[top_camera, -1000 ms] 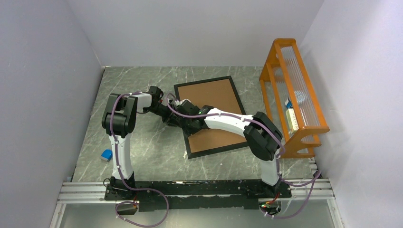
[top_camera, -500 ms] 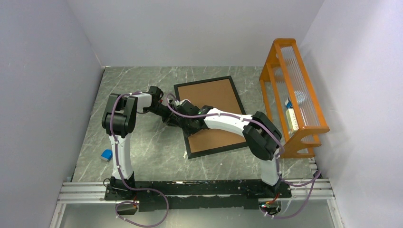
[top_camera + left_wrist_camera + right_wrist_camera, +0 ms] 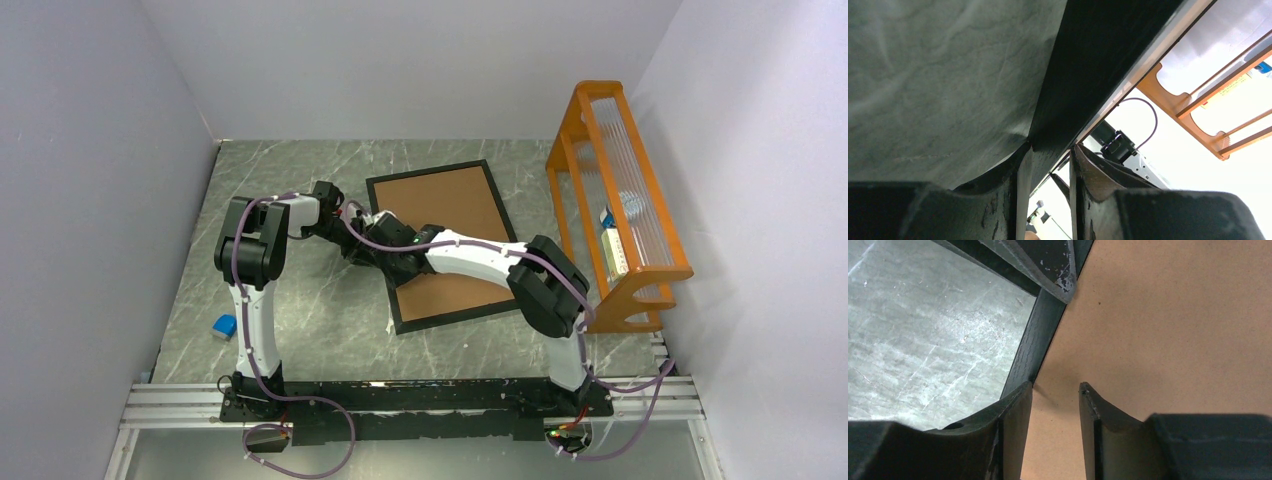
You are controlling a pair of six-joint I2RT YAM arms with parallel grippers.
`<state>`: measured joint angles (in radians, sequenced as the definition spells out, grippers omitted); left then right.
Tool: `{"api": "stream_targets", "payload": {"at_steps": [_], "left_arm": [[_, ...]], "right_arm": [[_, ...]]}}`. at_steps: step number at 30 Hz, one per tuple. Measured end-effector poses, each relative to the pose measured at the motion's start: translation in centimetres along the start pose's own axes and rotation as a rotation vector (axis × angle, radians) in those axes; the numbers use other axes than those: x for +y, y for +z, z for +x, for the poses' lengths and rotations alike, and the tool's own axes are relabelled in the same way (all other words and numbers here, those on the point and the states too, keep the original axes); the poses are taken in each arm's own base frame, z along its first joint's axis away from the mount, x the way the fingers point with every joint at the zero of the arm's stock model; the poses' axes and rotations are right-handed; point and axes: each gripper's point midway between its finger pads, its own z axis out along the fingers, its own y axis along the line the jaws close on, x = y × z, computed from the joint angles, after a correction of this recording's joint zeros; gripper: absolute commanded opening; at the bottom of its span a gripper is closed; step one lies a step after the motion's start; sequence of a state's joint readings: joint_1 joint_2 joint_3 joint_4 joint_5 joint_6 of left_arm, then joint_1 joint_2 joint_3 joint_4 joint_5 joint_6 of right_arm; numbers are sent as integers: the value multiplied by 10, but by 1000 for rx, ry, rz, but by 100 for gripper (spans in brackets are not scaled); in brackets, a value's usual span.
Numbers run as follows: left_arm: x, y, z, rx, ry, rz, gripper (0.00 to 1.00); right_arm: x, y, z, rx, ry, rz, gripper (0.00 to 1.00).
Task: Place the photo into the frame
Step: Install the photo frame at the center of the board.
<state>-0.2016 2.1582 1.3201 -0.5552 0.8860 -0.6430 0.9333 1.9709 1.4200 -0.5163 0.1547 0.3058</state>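
The thin black rectangular picture frame [image 3: 425,171] lies on the grey marbled counter [image 3: 330,320], well apart from the orange wooden rack [image 3: 598,88]. Its opening shows only a plain brown backing board [image 3: 440,205]. The photo is not visible in any view, and whether it sits beneath that board cannot be told.

Both arms meet at the frame's left rail. The left pincer [image 3: 1050,148] is narrow. Its wrist view shows the black rail running into the gap between its fingers, so it appears to pinch that rail. The right pincer [image 3: 1055,385] is parted only a little and grips nothing. Its tips hang at the seam where board meets rail, one over the rail's inner edge and the other over the board.

The step in hand looks like work on that seam, with one arm bracing while the other handles the board's edge. To do it well, the left pincer should hold the rail steady without twisting, since a thin frame probably flexes and slides easily on smooth stone. The right tip should meet the board at its very edge and act gently, as a thin board may bow or scuff. With the pincers so close together, each should move slowly to avoid knocking the other.
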Motion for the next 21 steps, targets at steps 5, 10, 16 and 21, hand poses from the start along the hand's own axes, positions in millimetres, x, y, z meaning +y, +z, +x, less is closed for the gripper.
{"api": "stream_targets", "payload": {"at_steps": [5,10,16,21], "left_arm": [[0,0,0,4,-3,-4,25],[1,-1,0,6,-14,-17,24],[1,-1,0,8,-22,-29,24],[1,-1,0,10,-24,-32,24]], "right_arm": [[2,1,0,-18,-31,-10,33],[3,3,-1,-42,-55,-20,26],[-1,6,3,-60,-77,-9,26],[-3,5,2,-74,-89,-6,28]]}}
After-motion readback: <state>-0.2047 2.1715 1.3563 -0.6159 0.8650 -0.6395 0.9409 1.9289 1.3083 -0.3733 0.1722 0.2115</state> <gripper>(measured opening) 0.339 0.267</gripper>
